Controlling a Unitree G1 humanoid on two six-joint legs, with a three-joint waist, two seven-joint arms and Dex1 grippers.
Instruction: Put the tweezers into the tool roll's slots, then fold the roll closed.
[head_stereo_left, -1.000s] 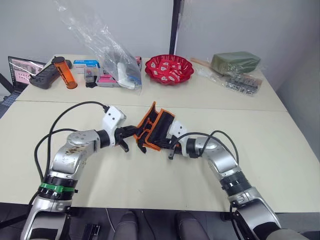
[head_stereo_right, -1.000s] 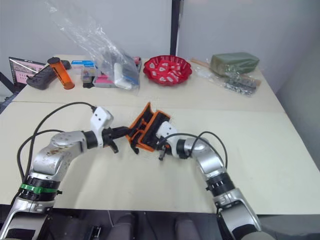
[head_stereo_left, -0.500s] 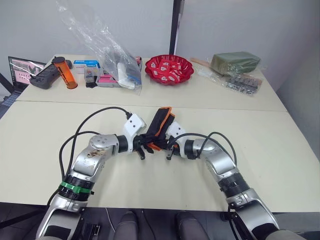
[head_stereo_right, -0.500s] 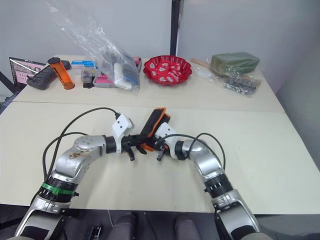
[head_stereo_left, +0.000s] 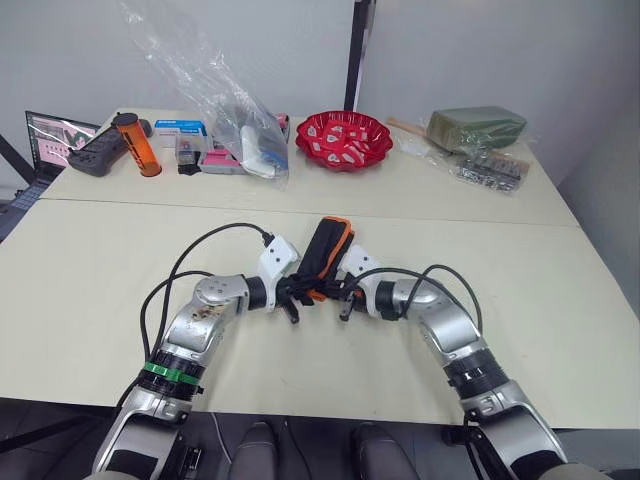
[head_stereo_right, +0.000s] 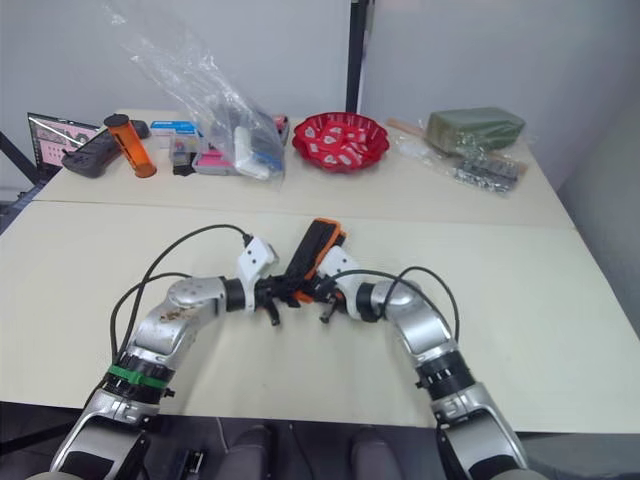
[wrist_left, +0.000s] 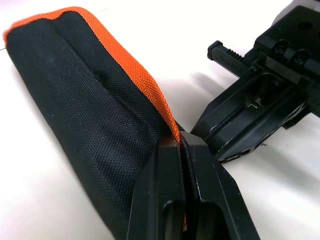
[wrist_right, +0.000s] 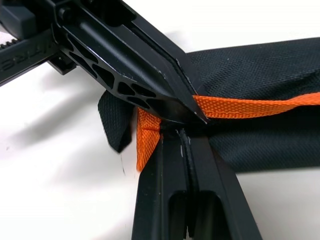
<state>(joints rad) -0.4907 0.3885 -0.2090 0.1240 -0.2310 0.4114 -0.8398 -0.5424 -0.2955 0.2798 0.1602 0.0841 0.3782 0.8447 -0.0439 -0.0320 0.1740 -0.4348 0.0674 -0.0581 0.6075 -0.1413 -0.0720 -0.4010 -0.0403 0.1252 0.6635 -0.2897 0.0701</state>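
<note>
Both arms reach inward over the surface, elbows out, forearms angled so the two wrists nearly meet in the middle. The left gripper (head_stereo_left: 297, 296) points toward the robot's right, its jaws pressed together on the orange-trimmed edge of the tool roll (head_stereo_left: 326, 252). The right gripper (head_stereo_left: 340, 293) points toward the robot's left, its jaws likewise clamped on the roll's edge. In the wrist views the two grippers' fingertips (wrist_right: 181, 107) meet at almost the same spot, touching or just beside each other.
</note>
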